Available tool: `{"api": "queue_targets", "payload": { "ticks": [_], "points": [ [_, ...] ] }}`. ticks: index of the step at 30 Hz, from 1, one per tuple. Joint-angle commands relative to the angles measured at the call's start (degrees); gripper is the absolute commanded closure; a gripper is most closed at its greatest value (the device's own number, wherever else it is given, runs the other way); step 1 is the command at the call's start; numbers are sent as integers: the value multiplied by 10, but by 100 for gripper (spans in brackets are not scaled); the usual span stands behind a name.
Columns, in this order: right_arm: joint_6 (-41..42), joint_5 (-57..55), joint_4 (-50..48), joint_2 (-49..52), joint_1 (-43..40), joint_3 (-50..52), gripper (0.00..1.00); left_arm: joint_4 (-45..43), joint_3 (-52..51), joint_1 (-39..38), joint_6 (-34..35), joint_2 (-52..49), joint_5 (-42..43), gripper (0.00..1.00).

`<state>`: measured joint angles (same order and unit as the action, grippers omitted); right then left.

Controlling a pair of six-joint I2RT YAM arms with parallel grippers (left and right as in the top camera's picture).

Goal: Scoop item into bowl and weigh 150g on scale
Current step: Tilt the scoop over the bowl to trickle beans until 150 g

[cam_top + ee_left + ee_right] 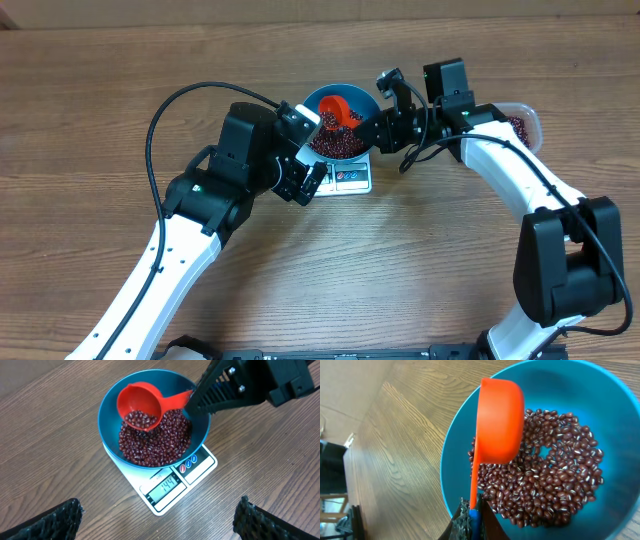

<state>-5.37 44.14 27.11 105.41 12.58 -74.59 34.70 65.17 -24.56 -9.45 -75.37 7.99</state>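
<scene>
overhead: right claw pinches the red scoop by its handle, cup over the beans in the blue bowl, which sits on the scale. left wrist: left claw spread wide, empty, hovering near the scale (display reads 144); cup half-tipped, some beans inside. right wrist: handle runs straight out from the claw, mouth facing away, toward the left arm.

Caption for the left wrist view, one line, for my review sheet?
Right gripper holds a red scoop of beans over the blue bowl on the scale, display reading 144.
</scene>
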Motion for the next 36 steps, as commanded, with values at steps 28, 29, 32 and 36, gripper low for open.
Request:
{"api": "queue_targets", "payload": {
  "ticks": [28,29,32,36],
  "points": [
    [9,20,-10,5,-6,-20,96,0,0,2,-11,11,8,0],
    [9,20,-10,5,-6,-20,96,0,0,2,-11,11,8,0],
    [9,20,-10,5,-6,-20,96,0,0,2,-11,11,8,0],
    [9,20,-13,5,-6,-20,96,0,0,2,-11,11,8,0]
  ]
}}
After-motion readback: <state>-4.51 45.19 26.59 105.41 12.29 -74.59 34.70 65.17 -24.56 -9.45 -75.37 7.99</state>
